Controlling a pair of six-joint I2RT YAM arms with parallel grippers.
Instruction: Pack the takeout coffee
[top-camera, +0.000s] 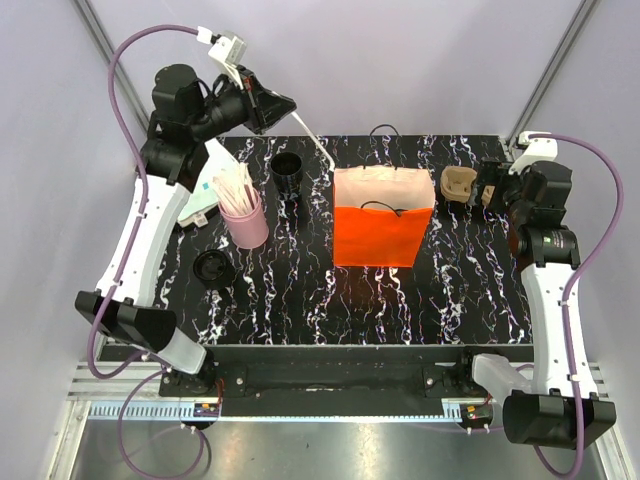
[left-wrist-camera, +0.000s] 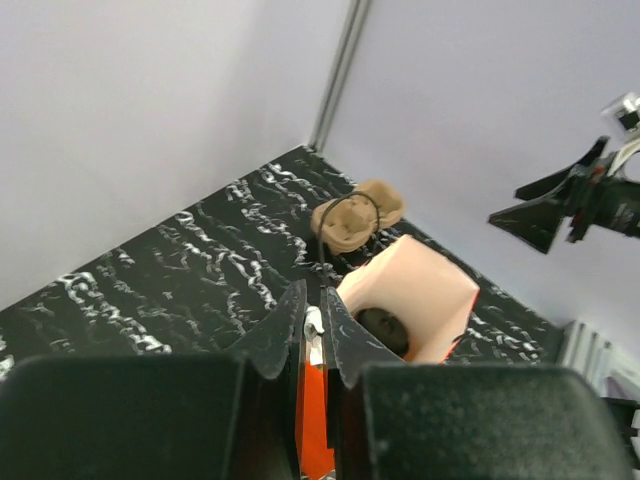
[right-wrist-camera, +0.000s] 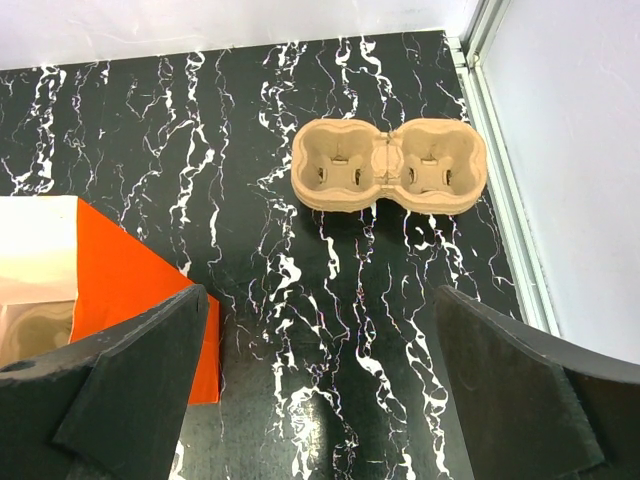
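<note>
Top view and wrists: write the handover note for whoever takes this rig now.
Left gripper: shut on a stick, raised, stick tip at the rim of the bag.
Right gripper: open, empty, hovering near the carrier.
Bag: upright, open, mid-table.
Coffee: dark round top inside the bag, probably it; likely packed.
Left: confirm the coffee, drop the stick in if wanted.

Inside the orange bag (left-wrist-camera: 430, 290) a dark round lid (left-wrist-camera: 383, 328) and part of a tan cup carrier show, whatever is beneath hidden by the walls; the left fingers (left-wrist-camera: 345, 340) cover the bag's near corner
</note>
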